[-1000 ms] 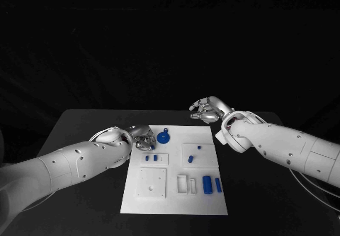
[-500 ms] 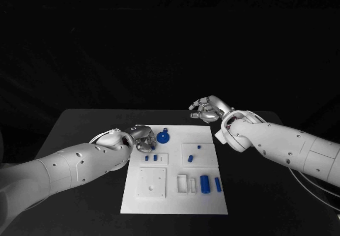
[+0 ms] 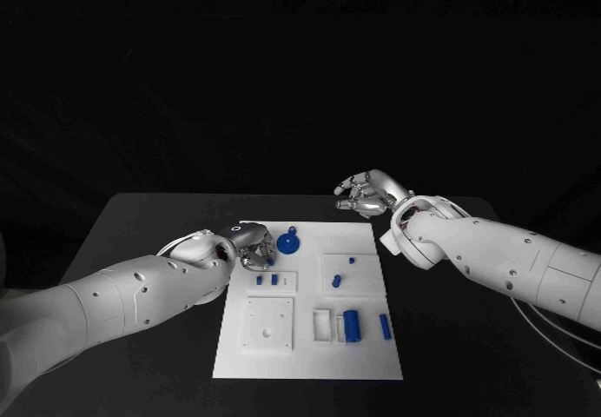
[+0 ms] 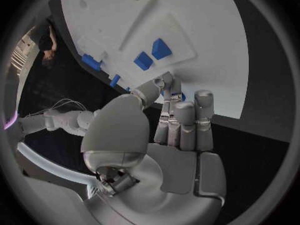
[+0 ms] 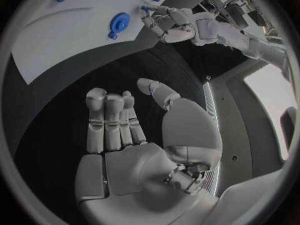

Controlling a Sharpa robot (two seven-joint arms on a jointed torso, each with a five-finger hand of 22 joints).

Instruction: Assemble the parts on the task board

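The white task board lies mid-table. My left hand hovers over its far left corner, thumb and fingertips pinching a small blue part. In the left wrist view the left hand points at the board, near two small blue blocks. A round blue part with a handle lies just right of that hand. My right hand hangs beyond the board's far edge and holds nothing. In its wrist view the right hand has its fingers side by side and the thumb apart.
On the board are two blue blocks in a holder, two small pieces at centre right, and two blue bars beside white slots at the near right. Black table surrounds the board.
My left hand has stayed over the board's far left corner, still pinching the small blue part. The right hand has not moved.
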